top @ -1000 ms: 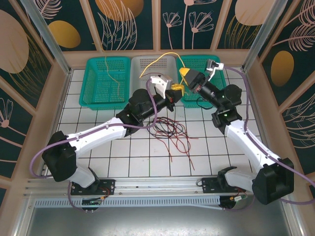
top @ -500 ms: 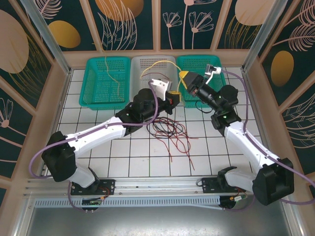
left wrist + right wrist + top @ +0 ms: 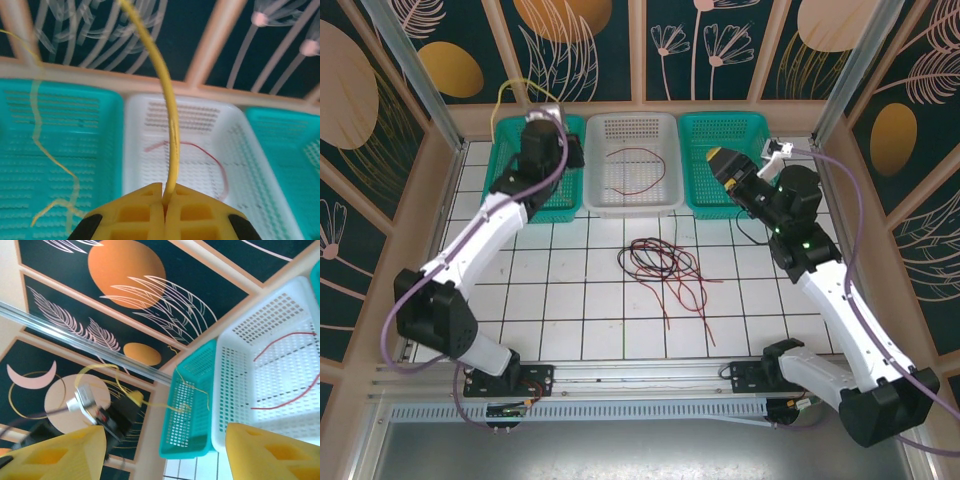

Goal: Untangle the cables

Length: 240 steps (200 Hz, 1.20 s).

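The yellow cable (image 3: 167, 125) pinched in the left end effector (image 3: 164, 192) should be lowered into the far-left basket (image 3: 500, 200), seemingly just below it, before release; the right end effector (image 3: 165, 432) is held wide and empty.

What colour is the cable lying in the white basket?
It is a red cable, clearest in the right wrist view.

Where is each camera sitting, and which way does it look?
Top: above and behind, looking down at the table, baskets, left arm and right arm.
Left wrist: on the left arm, looking past its shut fingers, pinching the yellow cable, at the baskets.
Right wrist: on the right arm, looking between its open fingers toward the baskets.
All three share the white basket and red cable.
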{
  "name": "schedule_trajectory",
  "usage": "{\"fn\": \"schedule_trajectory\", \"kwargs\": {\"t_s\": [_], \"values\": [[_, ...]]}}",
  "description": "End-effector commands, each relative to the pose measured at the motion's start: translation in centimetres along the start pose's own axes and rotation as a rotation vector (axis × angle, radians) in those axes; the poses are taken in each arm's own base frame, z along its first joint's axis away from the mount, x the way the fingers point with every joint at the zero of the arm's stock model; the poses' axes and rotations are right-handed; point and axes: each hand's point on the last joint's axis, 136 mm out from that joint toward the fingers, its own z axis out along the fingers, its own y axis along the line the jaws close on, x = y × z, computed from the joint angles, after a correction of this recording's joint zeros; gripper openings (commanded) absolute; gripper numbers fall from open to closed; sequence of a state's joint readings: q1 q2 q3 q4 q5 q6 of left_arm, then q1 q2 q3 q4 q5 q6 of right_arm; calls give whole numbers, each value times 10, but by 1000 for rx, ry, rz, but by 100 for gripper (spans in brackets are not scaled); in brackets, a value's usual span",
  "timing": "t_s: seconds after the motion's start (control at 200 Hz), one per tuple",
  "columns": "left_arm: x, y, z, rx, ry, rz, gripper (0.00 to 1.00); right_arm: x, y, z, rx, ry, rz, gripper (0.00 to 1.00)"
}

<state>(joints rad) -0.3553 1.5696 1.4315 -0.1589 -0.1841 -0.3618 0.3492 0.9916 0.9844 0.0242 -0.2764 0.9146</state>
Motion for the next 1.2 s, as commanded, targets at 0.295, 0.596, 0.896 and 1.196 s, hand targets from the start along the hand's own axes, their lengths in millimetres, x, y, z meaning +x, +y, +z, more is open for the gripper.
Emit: {"fn": "schedule_trajectory", "kwargs": {"t_s": [0.295,0.596,0.896,1.196], "values": [[43,102,79,-330,309,104,0,13,-25,-12,89,20,-16,63],[79,125,102,-411,420,171,23,20,-40,-13,134,34,-5,62],[57,113,93,-375,363,115,66,16,-45,-14,187,35,-46,63],[-8,61,26,-128,176,-22,67,57,-111,-4,432,234,-117,59]]}}
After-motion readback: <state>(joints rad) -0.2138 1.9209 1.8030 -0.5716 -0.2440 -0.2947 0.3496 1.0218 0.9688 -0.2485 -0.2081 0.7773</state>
